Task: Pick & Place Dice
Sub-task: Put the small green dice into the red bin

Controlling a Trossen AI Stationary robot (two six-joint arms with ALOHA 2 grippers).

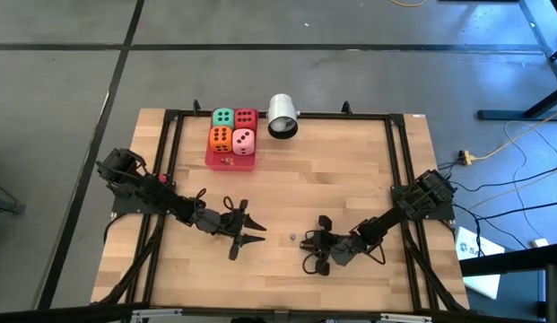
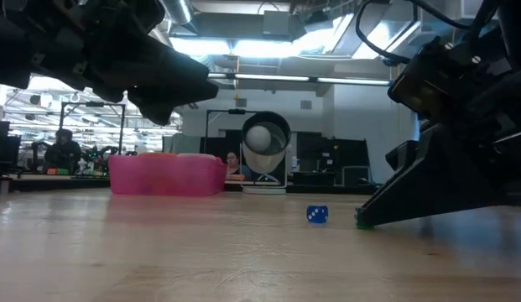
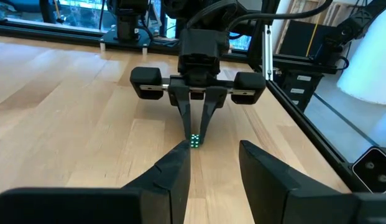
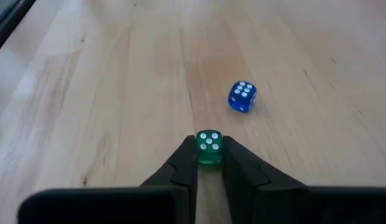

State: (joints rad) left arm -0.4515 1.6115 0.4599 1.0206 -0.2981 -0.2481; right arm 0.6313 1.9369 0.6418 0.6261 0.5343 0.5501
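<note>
The right gripper (image 4: pixel 209 163) fingers are pinching the green die (image 4: pixel 209 148) on the surface; the blue die (image 4: pixel 242 97) is lying just beyond.

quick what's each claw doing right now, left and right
Left claw: open, holding nothing, hovering over the table.
Right claw: closed on the small green die, down at the tabletop.

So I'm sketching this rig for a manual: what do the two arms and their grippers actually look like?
Both arms are matte black and jointed, with dark cables trailing from their bases. The left gripper and right gripper each end in two slim, tapering black fingers. The right gripper's head is boxy, with a rounded black block on either side.
</note>
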